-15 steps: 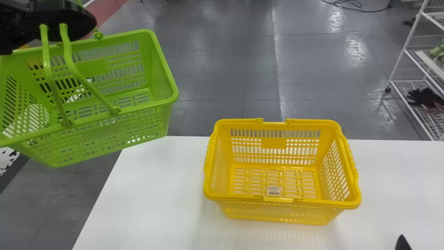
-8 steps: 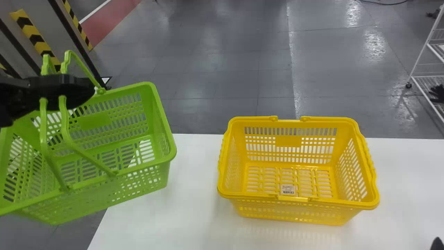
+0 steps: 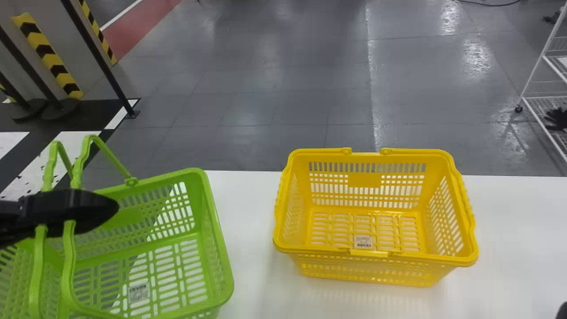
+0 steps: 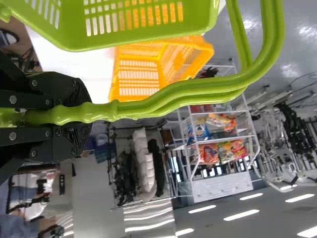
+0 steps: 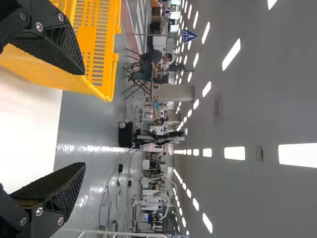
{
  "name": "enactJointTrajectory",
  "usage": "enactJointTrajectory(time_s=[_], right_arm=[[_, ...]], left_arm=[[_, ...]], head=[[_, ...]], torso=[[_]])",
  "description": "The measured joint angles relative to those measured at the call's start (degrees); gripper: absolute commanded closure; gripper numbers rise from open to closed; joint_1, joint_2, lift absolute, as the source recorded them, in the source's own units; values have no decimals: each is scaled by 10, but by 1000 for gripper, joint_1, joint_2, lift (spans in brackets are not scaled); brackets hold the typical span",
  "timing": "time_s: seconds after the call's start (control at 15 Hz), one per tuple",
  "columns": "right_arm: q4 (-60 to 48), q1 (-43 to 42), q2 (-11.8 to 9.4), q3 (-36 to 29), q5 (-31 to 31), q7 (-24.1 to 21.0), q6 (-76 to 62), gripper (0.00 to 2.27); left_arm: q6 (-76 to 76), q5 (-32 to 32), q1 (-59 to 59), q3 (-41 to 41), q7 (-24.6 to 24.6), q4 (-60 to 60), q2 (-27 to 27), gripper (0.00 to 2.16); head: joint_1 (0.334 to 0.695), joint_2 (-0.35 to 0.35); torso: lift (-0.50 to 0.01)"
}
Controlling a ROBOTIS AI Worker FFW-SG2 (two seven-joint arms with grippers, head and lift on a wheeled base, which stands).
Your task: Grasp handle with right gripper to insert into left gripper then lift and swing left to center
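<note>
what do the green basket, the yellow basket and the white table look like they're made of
Green basket: probably molded plastic; its handles have smooth, shiny highlights.
Yellow basket: likely similar glossy plastic, with regular slots and a bright sheen along the rim.
White table: smooth, slightly reflective top, faintly mirroring yellow; laminate or painted board, I can't tell.

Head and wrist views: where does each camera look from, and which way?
Head view: on the head, facing forward and down at the table, green basket and yellow basket; left tool at left, a right fingertip bottom right.
Left wrist view: on the left wrist, facing out past its tool, closed on the green handles, toward a white rack.
Right wrist view: on the right wrist, facing out between its parted fingers across the floor.
All three share the yellow basket; head and left wrist, the green.
</note>
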Motion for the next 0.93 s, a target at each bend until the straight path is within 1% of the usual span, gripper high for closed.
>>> enactJointTrajectory(time_s=[0.07, 0.2, 0.33, 0.47, 0.6, 0.67, 0.73, 0.93], right_arm=[[0, 0, 0, -2, -1, 0, 0, 174], [0, 0, 0, -7, -5, 3, 0, 174], [0, 0, 0, -10, -7, 3, 0, 174], [2, -1, 0, -11, -8, 3, 0, 174], [7, -4, 0, -11, -10, 5, 0, 174], [9, -6, 0, -11, -10, 6, 0, 174], [10, -6, 0, -11, -10, 6, 0, 174], [10, -6, 1, -10, -10, 7, -1, 174]], left_arm=[[0, 1, 18, 8, 1, -27, -21, 1970], [0, 4, 54, 21, 5, -78, -57, 1970], [0, 8, 86, 34, 21, -136, -87, 1970], [0, 14, 113, 46, 28, -177, -105, 1970], [0, 26, 134, 47, 28, -205, -117, 1970], [0, 29, 142, 43, 29, -223, -124, 1970], [0, 31, 146, 38, 31, -238, -131, 1970], [0, 35, 145, 12, 39, -287, -158, 1970]], head=[[695, 139], [695, 98], [695, 57], [695, 9], [695, -20], [695, -36], [695, -76], [695, -142]], torso=[[-93], [-93], [-93], [-93], [-93], [-93], [-93], [-93]])
